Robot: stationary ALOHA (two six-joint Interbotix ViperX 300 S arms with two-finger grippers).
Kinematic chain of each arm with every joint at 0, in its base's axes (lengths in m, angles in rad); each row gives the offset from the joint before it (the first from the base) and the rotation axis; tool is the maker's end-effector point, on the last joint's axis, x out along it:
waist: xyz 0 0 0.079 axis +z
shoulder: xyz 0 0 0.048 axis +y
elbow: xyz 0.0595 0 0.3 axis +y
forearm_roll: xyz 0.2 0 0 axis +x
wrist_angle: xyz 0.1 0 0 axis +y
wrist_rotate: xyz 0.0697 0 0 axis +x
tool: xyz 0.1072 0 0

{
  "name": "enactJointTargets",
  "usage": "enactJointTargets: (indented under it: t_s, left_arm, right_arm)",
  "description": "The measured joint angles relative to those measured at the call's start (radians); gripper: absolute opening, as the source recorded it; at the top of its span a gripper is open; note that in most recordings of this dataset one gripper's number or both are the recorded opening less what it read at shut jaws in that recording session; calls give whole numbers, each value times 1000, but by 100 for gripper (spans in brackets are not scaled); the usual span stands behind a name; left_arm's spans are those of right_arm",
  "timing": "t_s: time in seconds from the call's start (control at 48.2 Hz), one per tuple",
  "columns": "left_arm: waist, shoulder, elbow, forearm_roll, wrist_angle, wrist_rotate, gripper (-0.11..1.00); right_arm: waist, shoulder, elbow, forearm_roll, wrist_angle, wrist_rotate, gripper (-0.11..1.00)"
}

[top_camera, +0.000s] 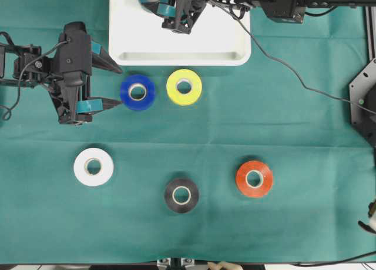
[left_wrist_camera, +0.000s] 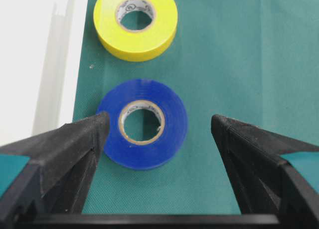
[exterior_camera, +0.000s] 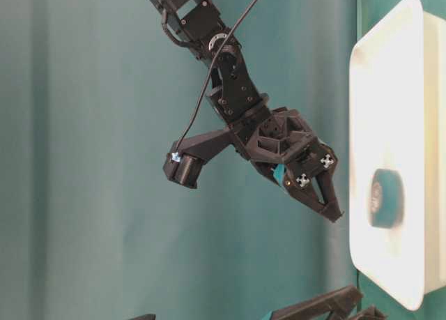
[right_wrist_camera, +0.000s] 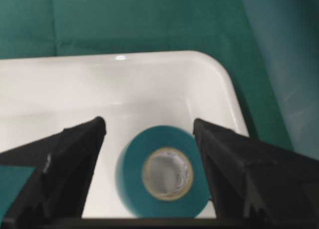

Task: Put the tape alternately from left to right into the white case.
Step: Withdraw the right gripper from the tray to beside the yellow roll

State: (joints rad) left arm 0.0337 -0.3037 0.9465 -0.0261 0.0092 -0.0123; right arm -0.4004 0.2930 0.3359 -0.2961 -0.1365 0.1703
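The white case [top_camera: 194, 46] sits at the top middle of the green-covered table [top_camera: 294, 135] in the overhead view. The teal roll [right_wrist_camera: 162, 171] lies flat inside it, near a rounded corner. The right end effector [right_wrist_camera: 149, 134] hangs over that roll with its jaws spread wide, one on each side of the roll and clear of it; it grips nothing. In the table-level view the same end effector [exterior_camera: 327, 198] points at the case, apart from the roll.

The left end effector [top_camera: 114, 85] rests at the left of the table, just off the case's lower left corner, pointing toward the blue roll [top_camera: 137, 92]. Its jaws stand apart and hold nothing. In the left wrist view the blue roll lies flat on the cloth between the fingertips [left_wrist_camera: 94, 129]; the left tip is very close to the roll's edge, and I cannot tell whether it touches.

The yellow roll [top_camera: 184, 86] lies flat just beside the blue one, both just below the case's rim. Farther down the table, well apart from each other, lie the white roll [top_camera: 93, 166] at left, the black roll [top_camera: 181, 195] in the middle and the orange-red roll [top_camera: 254, 178] at right. All five lie flat on the cloth with their pale cores showing.
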Motion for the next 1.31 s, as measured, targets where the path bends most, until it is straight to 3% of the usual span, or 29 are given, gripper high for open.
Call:
enactJointTargets:
  t_s: [0.353, 0.726, 1.307]
  left_arm:
    - [0, 0, 0, 0, 0, 0, 62]
    - [0, 0, 2, 2, -2, 2, 62]
    - [-2, 0, 0, 0, -2, 2, 62]
  right_arm:
    - [29, -34, 49, 0, 52, 3, 78]
    - [149, -181, 193, 0, 48, 6, 78]
    - [354, -281, 347, 2, 44, 8, 77]
